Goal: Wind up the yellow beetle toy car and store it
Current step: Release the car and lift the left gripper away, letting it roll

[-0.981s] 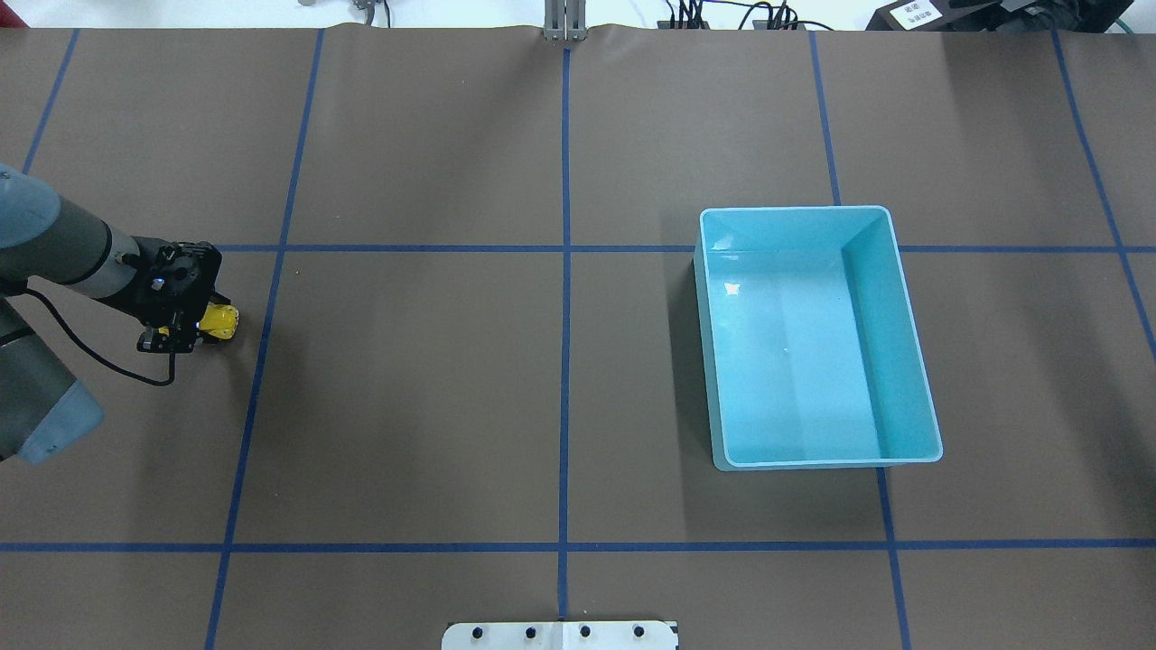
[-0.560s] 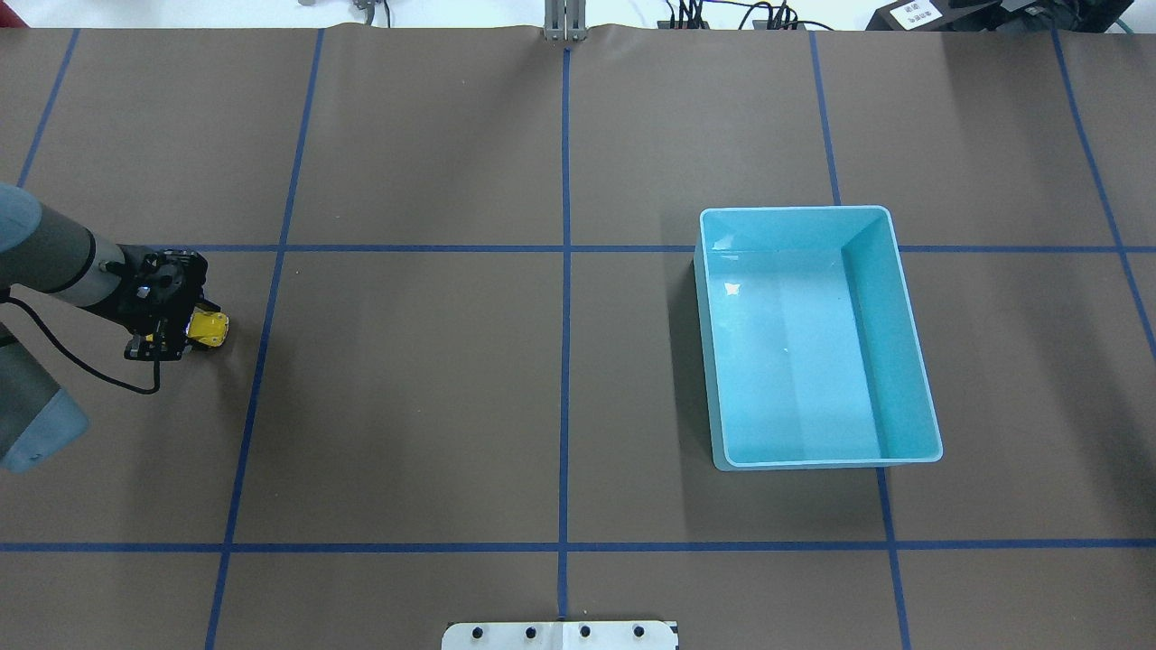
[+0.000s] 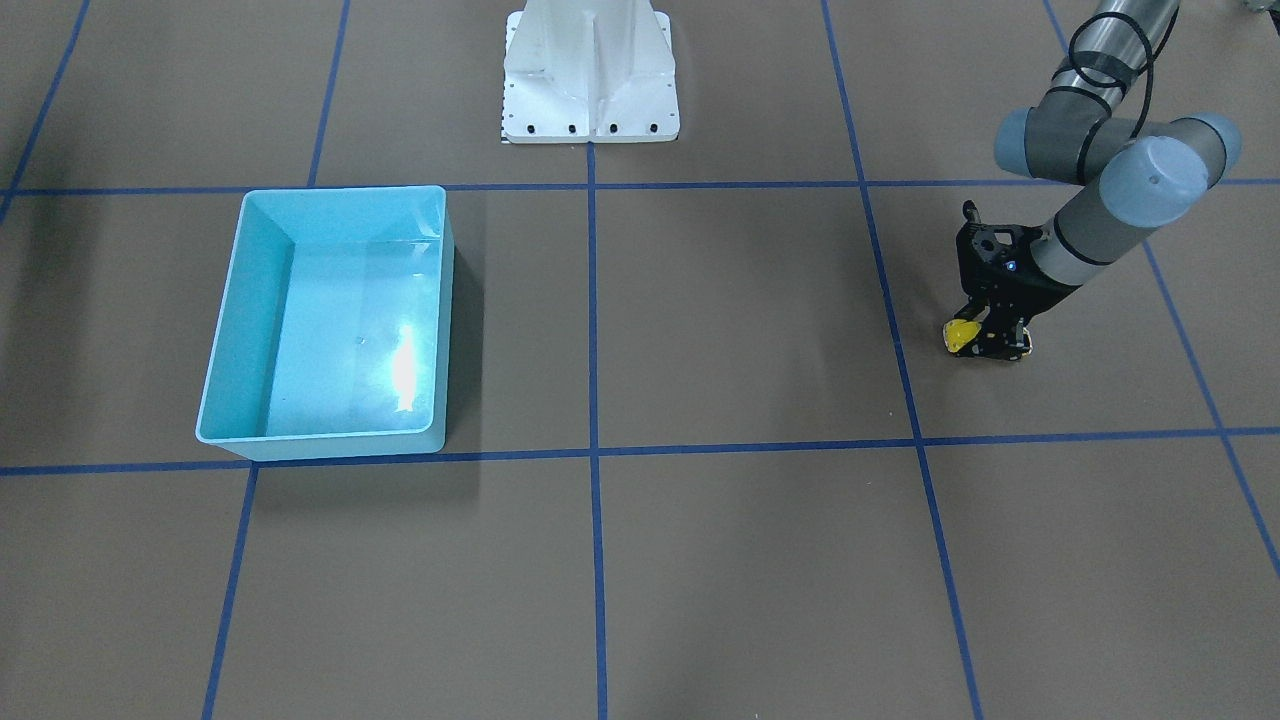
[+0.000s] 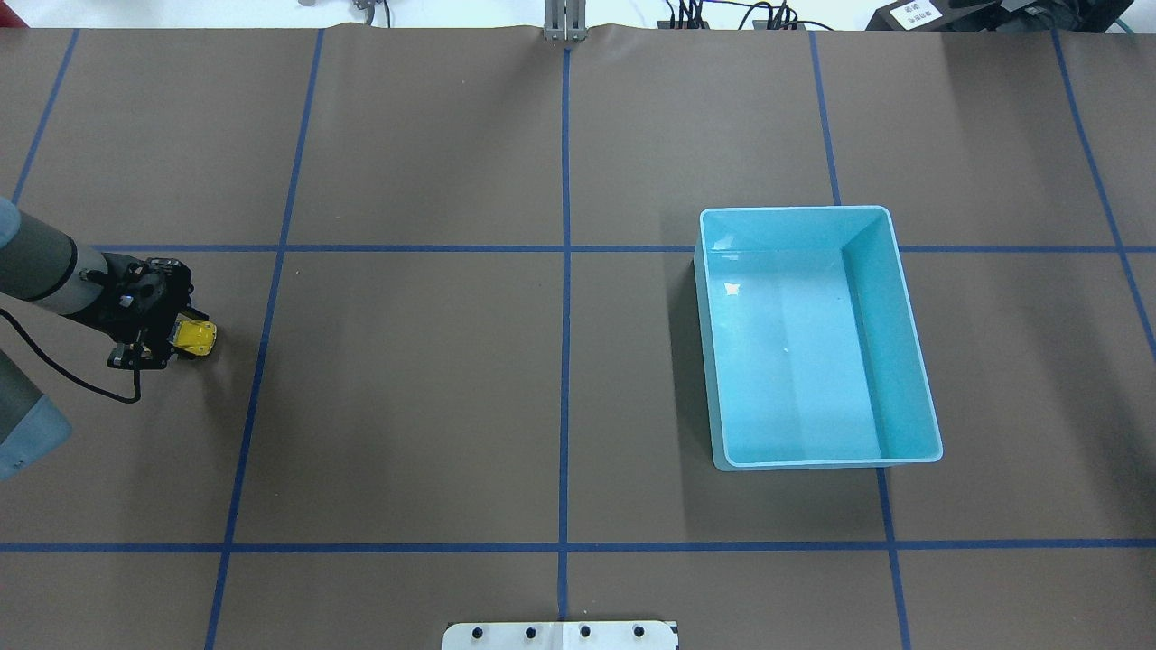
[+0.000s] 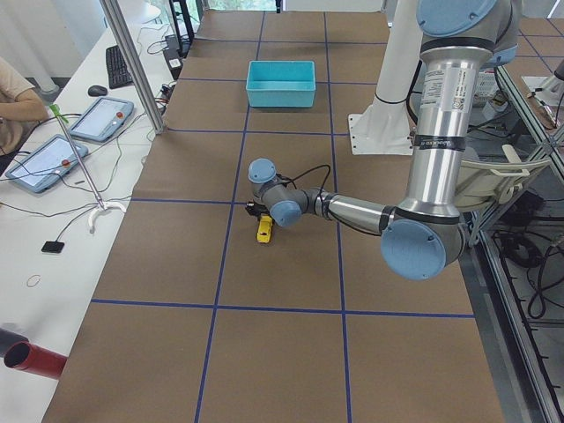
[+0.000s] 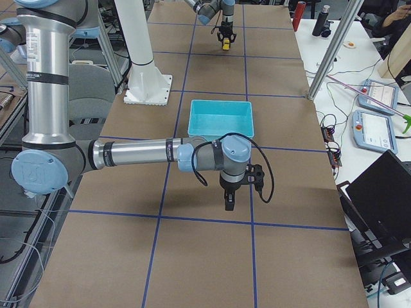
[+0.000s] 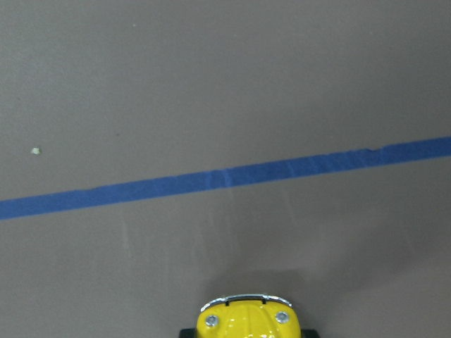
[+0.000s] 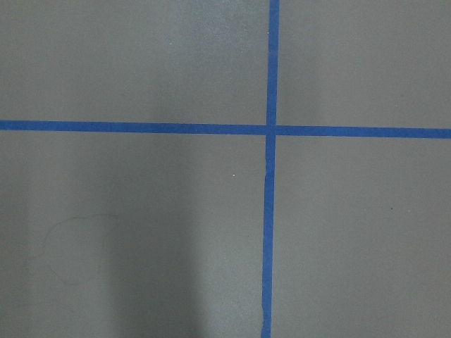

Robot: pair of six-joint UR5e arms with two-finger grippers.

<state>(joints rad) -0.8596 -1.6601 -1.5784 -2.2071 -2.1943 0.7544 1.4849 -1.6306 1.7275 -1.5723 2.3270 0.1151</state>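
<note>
Over brown table, left tool grips yellow beetle toy car.

The left arm's silver metal tubes are meeting at dark grey joints that are wearing pale blue round caps. A thin black cable is looping down to the black boxy tool (the right arm is looking alike). Small lettering is showing on both upright tubes, and dark screws are dotting the white flared pedestal.

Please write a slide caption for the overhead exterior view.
Left pincer grips the yellow beetle toy car at the left; the light blue bin stands at right.
</note>
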